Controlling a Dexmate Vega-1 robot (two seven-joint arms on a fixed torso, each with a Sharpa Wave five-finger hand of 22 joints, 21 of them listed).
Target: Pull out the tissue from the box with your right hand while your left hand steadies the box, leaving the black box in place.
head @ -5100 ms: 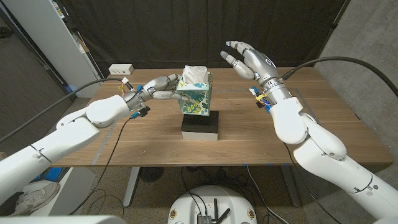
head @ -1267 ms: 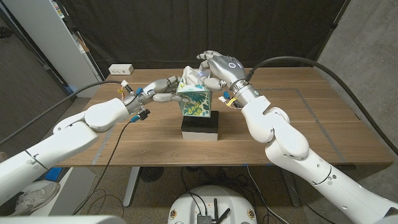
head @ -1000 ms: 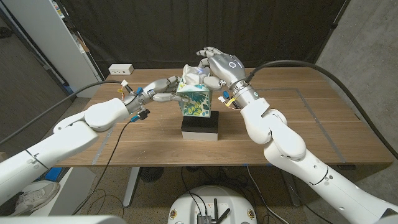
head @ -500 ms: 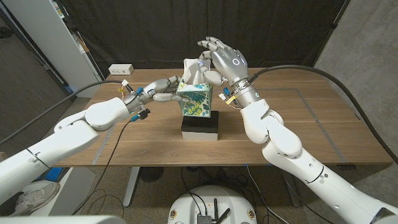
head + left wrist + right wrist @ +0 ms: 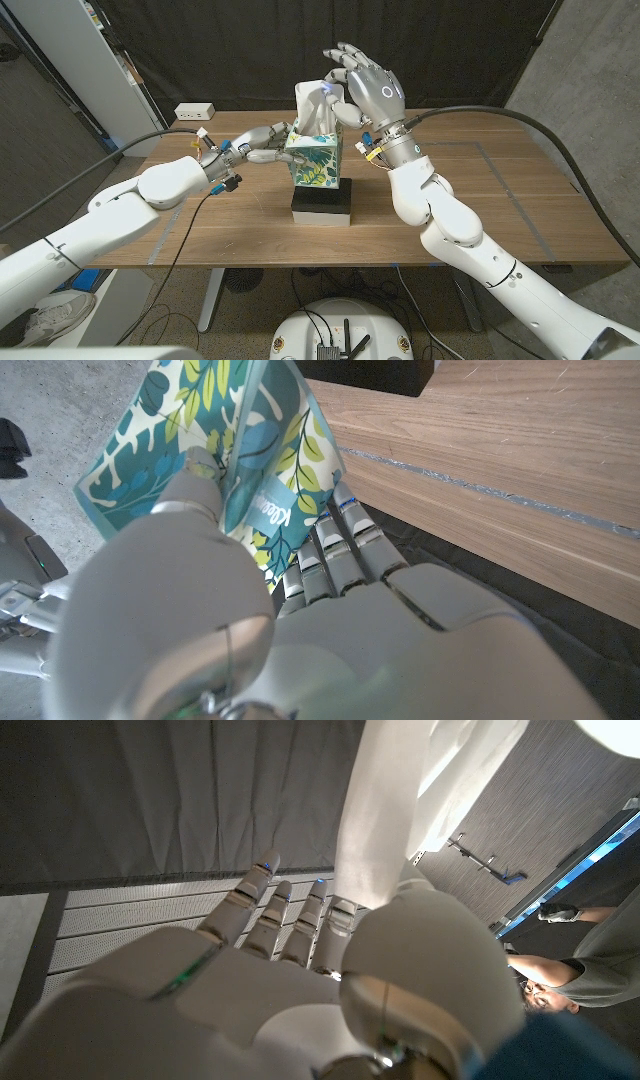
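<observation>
The right robot hand (image 5: 362,88) pinches the tissue (image 5: 312,107) high above the leaf-print box (image 5: 314,159), which sits on the black box (image 5: 321,203) mid-bench, while the left robot hand (image 5: 262,141) grips its left side to steady it.

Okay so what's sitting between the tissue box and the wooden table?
The black box: in the head view the tissue box stands on it, and it rests on the table.
</observation>
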